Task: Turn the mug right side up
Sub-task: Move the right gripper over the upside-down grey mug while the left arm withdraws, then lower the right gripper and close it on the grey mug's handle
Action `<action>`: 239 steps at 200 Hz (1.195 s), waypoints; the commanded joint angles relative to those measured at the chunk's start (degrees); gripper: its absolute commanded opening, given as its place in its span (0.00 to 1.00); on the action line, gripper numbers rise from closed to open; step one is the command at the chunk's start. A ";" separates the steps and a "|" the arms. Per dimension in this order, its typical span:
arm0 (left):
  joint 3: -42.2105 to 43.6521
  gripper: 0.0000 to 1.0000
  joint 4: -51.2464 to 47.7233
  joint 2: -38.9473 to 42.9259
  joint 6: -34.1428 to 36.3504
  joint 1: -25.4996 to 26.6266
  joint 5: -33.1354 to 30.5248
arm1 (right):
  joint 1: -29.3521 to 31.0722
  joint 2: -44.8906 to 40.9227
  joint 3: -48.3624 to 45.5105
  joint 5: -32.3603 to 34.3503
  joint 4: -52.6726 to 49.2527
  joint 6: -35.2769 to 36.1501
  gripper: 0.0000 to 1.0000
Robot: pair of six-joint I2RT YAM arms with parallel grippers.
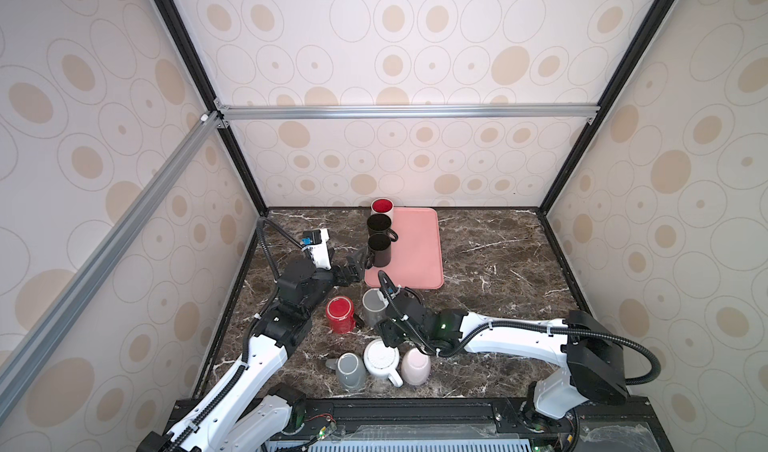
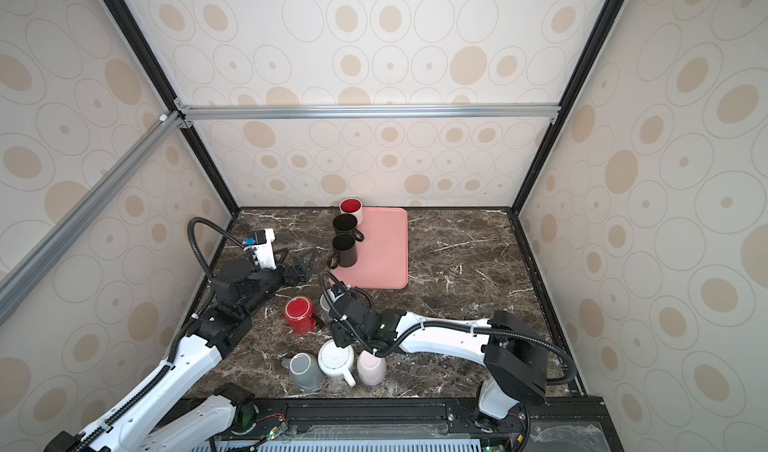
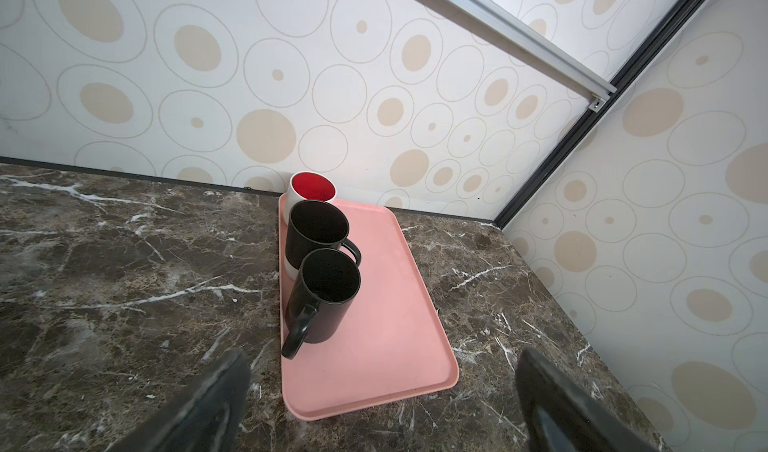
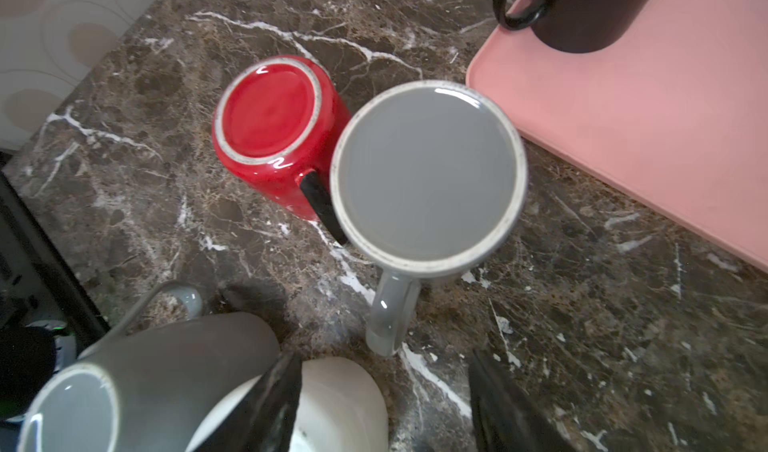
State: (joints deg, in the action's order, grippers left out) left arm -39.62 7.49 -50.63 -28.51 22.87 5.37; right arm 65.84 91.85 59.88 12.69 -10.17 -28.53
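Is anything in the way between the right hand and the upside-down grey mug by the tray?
No, nothing visible. The right hand is open, and the grey mug points its handle towards it. The red mug sits close against that mug's side, not in between.

Robot lab test booth, aluminium frame [image 1: 407, 111], circle-patterned wall panels [image 1: 415, 34], marble-look tabletop [image 1: 498, 263]

Both top views: bright, even, diffuse light; faint soft shadows on marble tabletop [image 1: 498, 254]; wide-angle stretch toward corners. Right wrist view: soft focus, small glare streaks on red mug [image 4: 270, 113], right fingers [image 4: 257, 408] blurred. Left wrist view sharper; left fingers [image 3: 199, 408] blurred.
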 commanded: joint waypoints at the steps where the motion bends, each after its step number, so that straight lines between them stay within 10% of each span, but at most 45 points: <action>1: 0.23 0.99 2.67 1.11 -0.71 0.05 -0.96 | 0.14 2.50 2.34 1.02 -3.52 -1.38 0.65; 106: 0.71 0.99 4.18 -2.14 -2.34 0.03 0.85 | -3.33 3.87 0.55 1.57 -2.23 -3.53 0.37; 239: -0.29 0.99 2.71 -3.86 -1.91 0.04 2.02 | -5.73 6.82 0.33 -7.06 4.81 2.90 0.35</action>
State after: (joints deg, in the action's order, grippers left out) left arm -38.26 9.78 -54.35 -30.02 22.87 6.57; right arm 60.29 97.03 58.87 5.96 -5.08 -27.14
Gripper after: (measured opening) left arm 0.994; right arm 0.380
